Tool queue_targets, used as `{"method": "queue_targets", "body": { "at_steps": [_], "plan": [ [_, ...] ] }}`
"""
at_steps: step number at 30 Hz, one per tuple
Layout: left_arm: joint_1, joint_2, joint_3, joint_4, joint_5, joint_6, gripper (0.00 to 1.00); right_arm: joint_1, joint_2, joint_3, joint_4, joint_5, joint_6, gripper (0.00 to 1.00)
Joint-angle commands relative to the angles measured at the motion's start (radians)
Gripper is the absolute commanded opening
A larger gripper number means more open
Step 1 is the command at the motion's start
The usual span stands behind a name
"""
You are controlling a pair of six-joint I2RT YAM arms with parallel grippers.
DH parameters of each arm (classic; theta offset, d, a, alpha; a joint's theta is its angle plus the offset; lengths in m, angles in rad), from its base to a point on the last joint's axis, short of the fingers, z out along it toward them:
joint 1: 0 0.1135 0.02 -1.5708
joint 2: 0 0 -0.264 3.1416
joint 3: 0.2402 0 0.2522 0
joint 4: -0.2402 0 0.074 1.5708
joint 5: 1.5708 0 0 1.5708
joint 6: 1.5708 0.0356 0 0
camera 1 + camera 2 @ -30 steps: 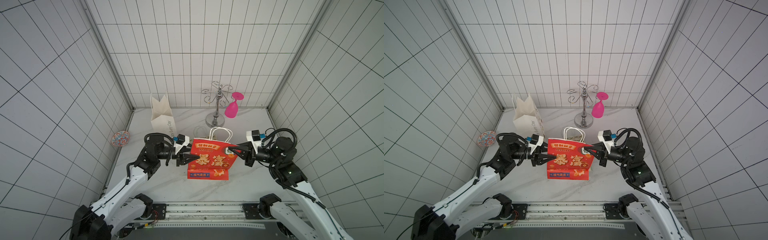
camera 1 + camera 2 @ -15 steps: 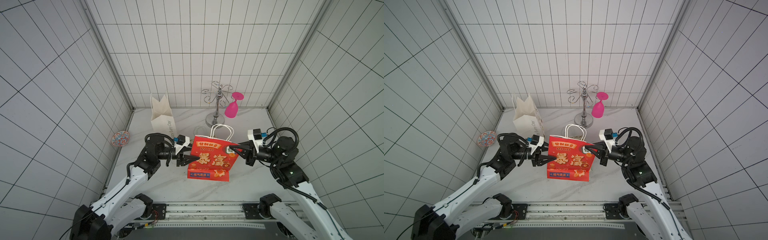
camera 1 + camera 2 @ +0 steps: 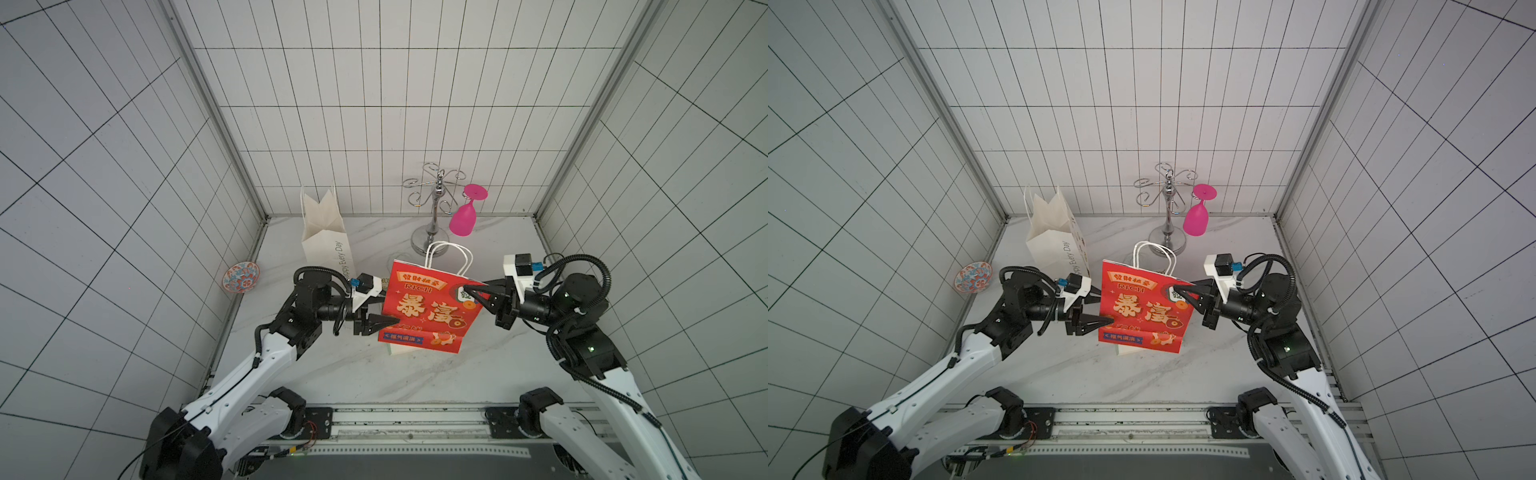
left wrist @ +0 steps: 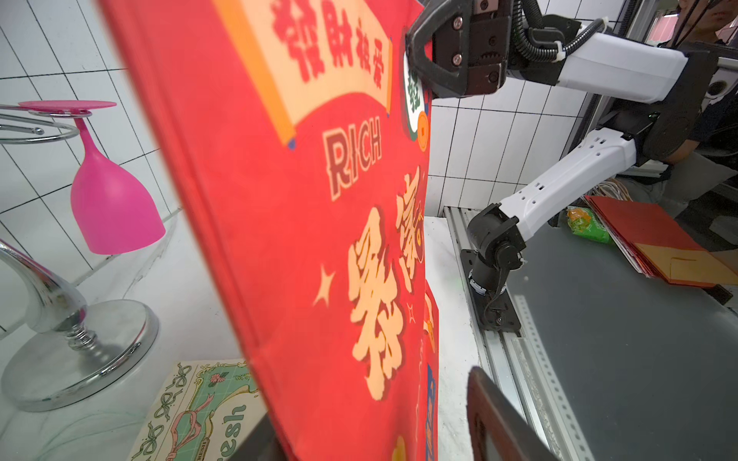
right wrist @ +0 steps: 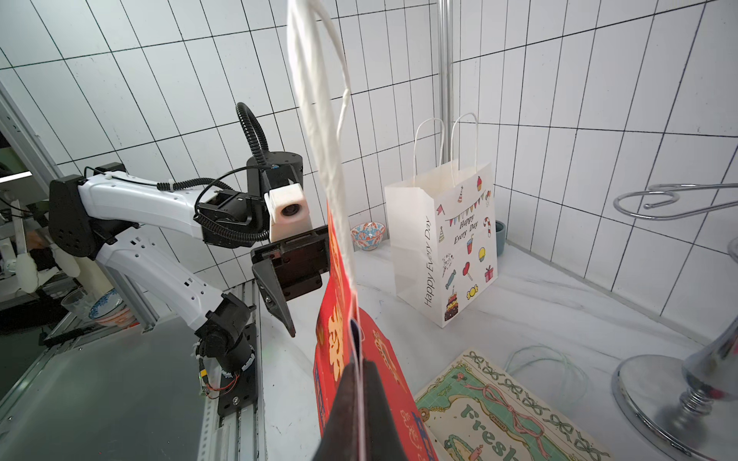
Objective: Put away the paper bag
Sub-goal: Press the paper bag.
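Marble tabletop [image 3: 332, 374] — red paper bag [image 3: 428, 307], top corner pinched in right gripper [image 3: 467, 288]; left gripper [image 3: 388, 305] spread astride opposite edge — far fingertip hidden behind it.

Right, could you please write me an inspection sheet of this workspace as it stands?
Surface: marble tabletop, no spills.
Job's things: red paper bag upright, flattened.
Clutter: white paper bag standing open at the back; Fresh-printed bag lying flat; patterned bowl by the wall; pink wine glass hanging on chrome rack.
Tools: right tool shut on the red paper bag's upper corner; left tool open, straddling the opposite edge.
Cables: cable loops clear of bags.
Surroundings: white tiled walls.
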Motion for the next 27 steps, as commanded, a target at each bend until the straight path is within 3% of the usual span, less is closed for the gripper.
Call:
{"method": "queue_targets", "body": {
  "at_steps": [1,2,3,8,9,10,11,13,18,20,23,24,27],
  "plan": [
    [-0.004,0.001,-0.005,-0.043,0.013,0.054,0.4,-0.009,-0.022,0.088,0.045,0.0,0.01,0.0],
    [-0.006,0.002,-0.001,-0.053,0.013,0.062,0.16,-0.009,-0.023,0.09,0.045,0.001,0.011,0.0],
    [-0.004,0.005,0.004,-0.06,0.006,0.07,0.0,-0.009,-0.025,0.09,0.045,0.0,0.012,0.0],
    [-0.006,-0.002,0.003,-0.071,-0.005,0.084,0.0,-0.009,-0.03,0.091,0.045,-0.007,0.015,0.0],
    [-0.006,-0.002,-0.001,-0.063,-0.022,0.076,0.33,-0.009,-0.031,0.09,0.045,-0.012,0.018,0.0],
    [-0.007,-0.005,-0.008,-0.053,-0.041,0.072,0.59,-0.009,-0.03,0.09,0.052,-0.022,0.025,0.0],
    [-0.007,-0.005,-0.014,-0.04,-0.054,0.069,0.72,-0.01,-0.03,0.089,0.062,-0.036,0.035,0.0],
    [-0.008,0.001,-0.015,-0.025,-0.064,0.064,0.78,-0.009,-0.028,0.09,0.075,-0.063,0.05,0.0],
    [-0.007,0.018,-0.004,-0.022,-0.054,0.074,0.78,-0.009,-0.024,0.091,0.065,-0.145,0.054,0.0],
    [-0.008,0.021,-0.001,-0.019,-0.032,0.08,0.66,-0.009,-0.026,0.09,0.064,-0.183,0.056,0.0],
    [-0.007,0.025,0.004,-0.022,-0.016,0.085,0.11,-0.009,-0.033,0.087,0.082,-0.189,0.07,0.0],
    [-0.007,0.025,0.007,-0.031,-0.019,0.097,0.0,-0.009,-0.034,0.087,0.081,-0.187,0.069,0.0],
    [-0.008,0.018,0.006,-0.043,-0.001,0.107,0.0,-0.009,-0.035,0.095,0.062,-0.176,0.054,0.0]
  ]
}}
